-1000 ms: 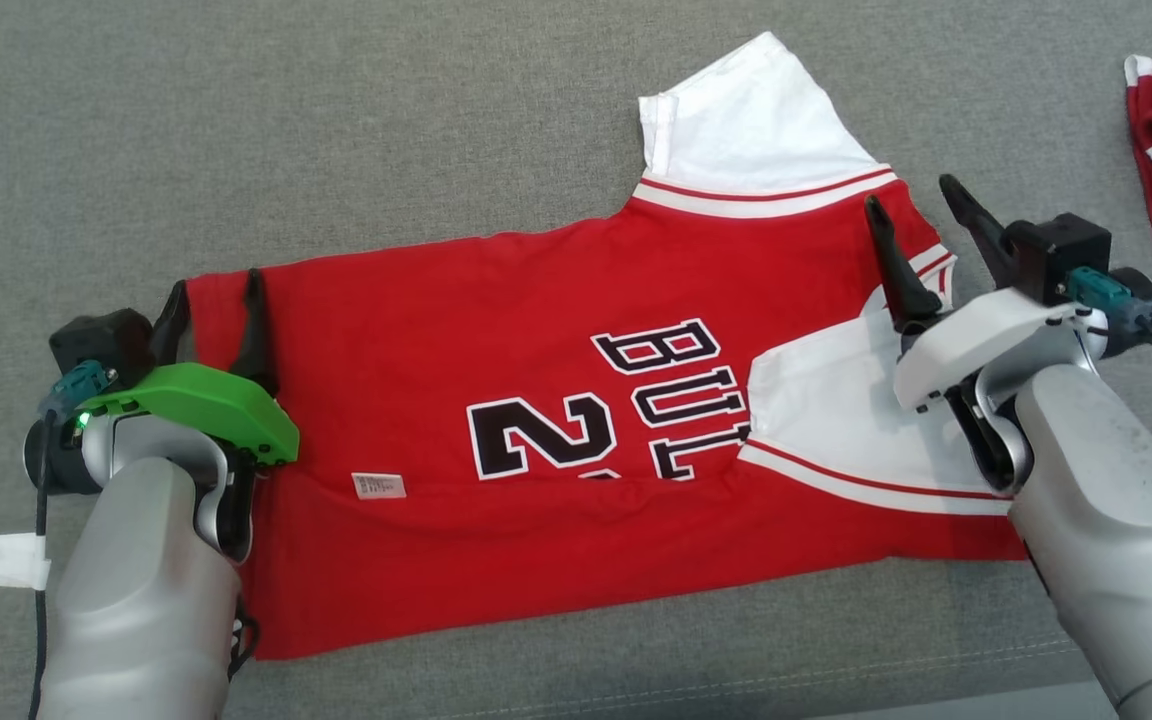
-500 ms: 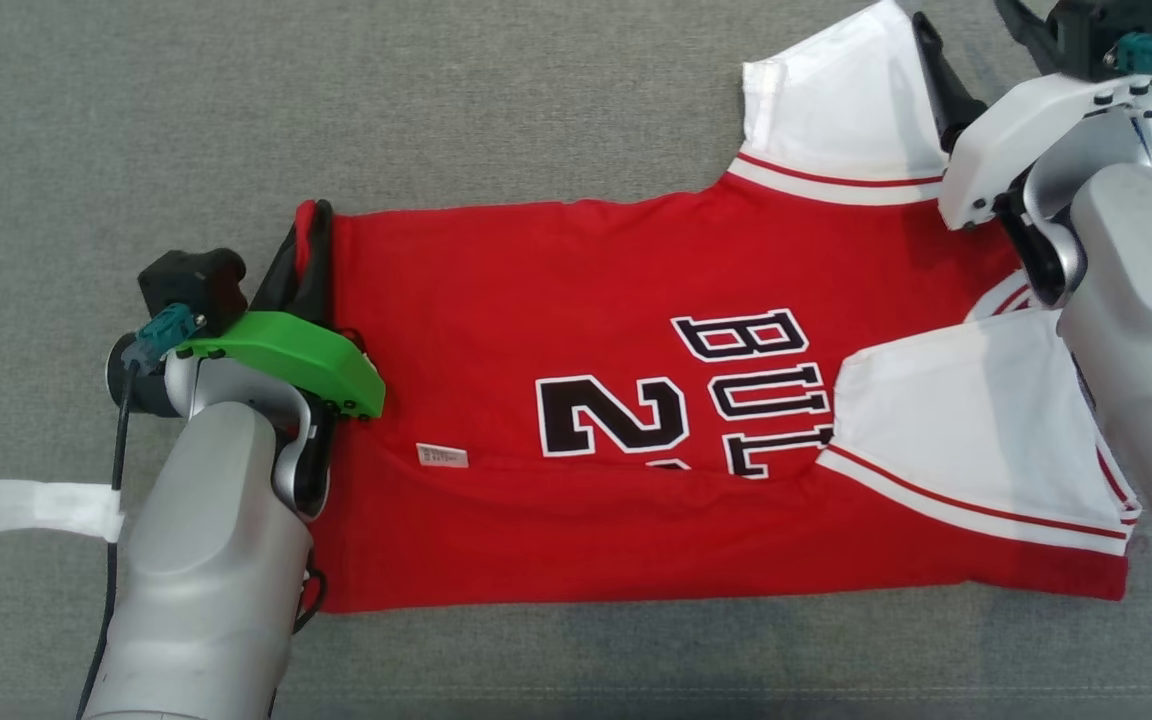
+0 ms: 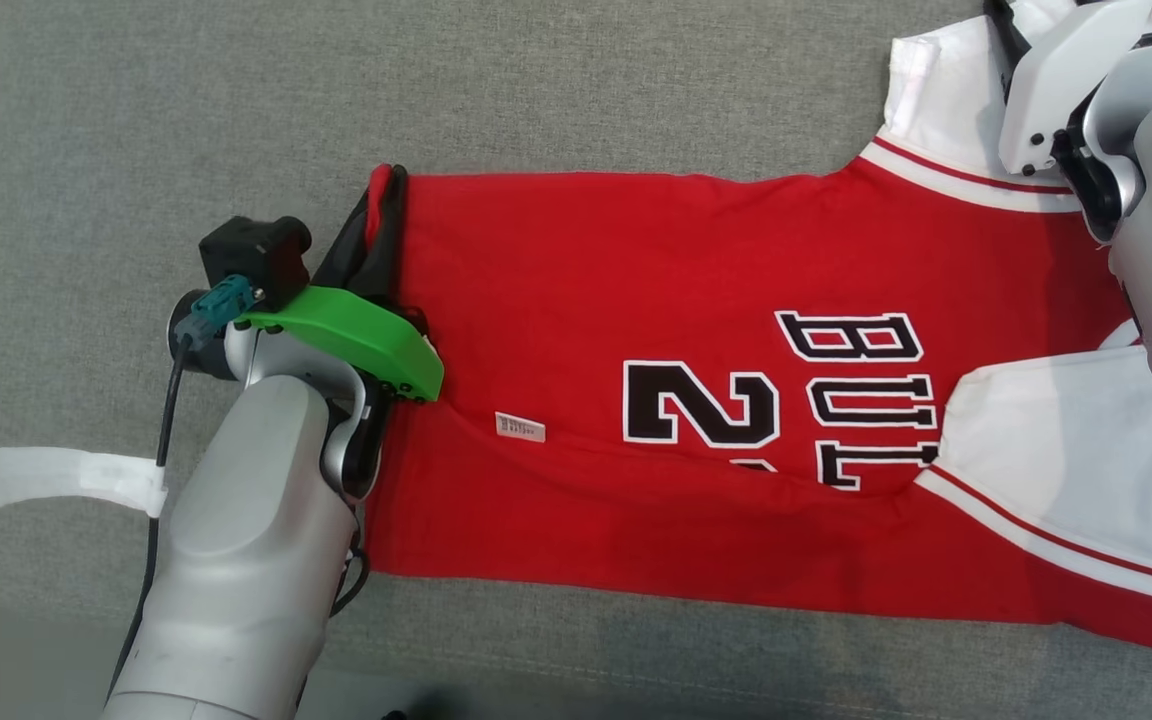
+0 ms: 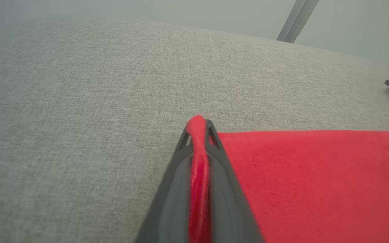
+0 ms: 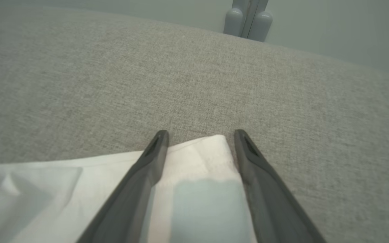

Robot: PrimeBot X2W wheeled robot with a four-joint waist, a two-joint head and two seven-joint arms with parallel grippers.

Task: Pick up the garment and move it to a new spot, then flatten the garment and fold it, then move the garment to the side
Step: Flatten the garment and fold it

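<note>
I've got the garment point(image 3: 636, 270) spread on the grey cushion point(image 3: 186, 100), red front up, long axis running left to right across the head view, hem toward my left arm, shoulders toward my right. The near edge looks turned up over the lettering already, with the near sleeve point(image 3: 1056, 450) laid across the chest. The left gripper point(image 3: 386, 180) sits on the far hem corner with its jaws pressed together, and a ridge of red cloth is pinched between them in the left wrist view point(image 4: 198, 123). The right gripper point(image 5: 199, 135) has its jaws spread; they straddle the outer corner of the far sleeve point(image 5: 194, 155), cloth lies between the fingers, and nothing is gripped yet. What matters is that both jaws sit on the same far long edge, one at each end, and the sleeve corner lies straight ahead of the right fingers. My guess: the right needs to close there, then both arms carry that edge toward me to fold along the long axis.
</note>
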